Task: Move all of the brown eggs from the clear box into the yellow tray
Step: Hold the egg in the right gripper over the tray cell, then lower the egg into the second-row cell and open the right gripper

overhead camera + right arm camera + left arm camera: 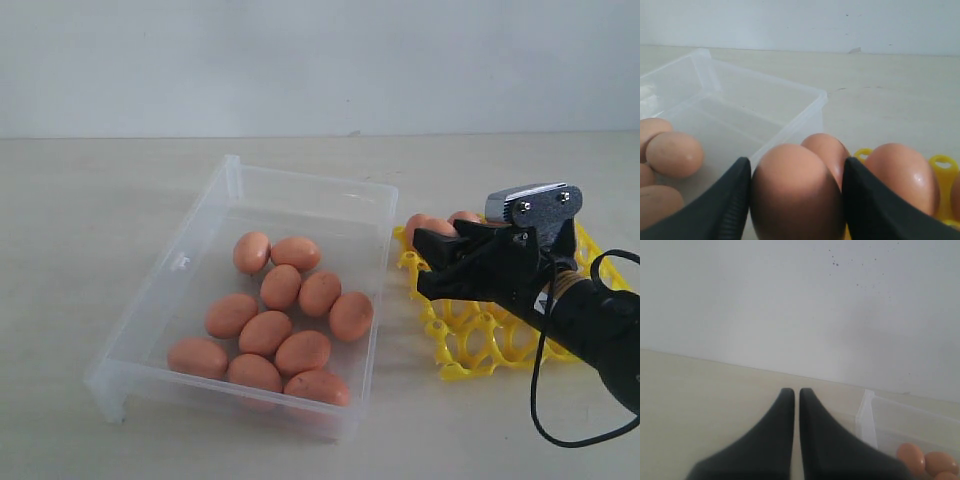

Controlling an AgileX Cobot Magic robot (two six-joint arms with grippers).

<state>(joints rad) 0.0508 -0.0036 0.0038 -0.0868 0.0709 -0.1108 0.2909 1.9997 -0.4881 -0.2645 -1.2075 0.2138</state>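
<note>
Closest in, the right arm comes in from the corner with a black cable looping off it. The right tool is over the yellow tray, closing on one egg. In the wrist view the egg fills the gap between both fingers. Its bottom end is cut off, so which way its long axis runs is hard to call.

Over on the left sits the clear box, long side running near to far and slanting a bit to the right. It has eleven brown eggs bunched in its near half, all lying on their sides. Most have their long axes slanted across the floor, not lined up with each other, and several are touching. The box wall stands between that bunch and the tray. The tray sits just beside the box on the right, roughly square-on.

A couple more eggs sit in the tray's far cups, partly hidden behind the tool.

The left tool is clenched on nothing, out over bare bench near a box corner.

Behind everything there's a plain pale wall.
</note>
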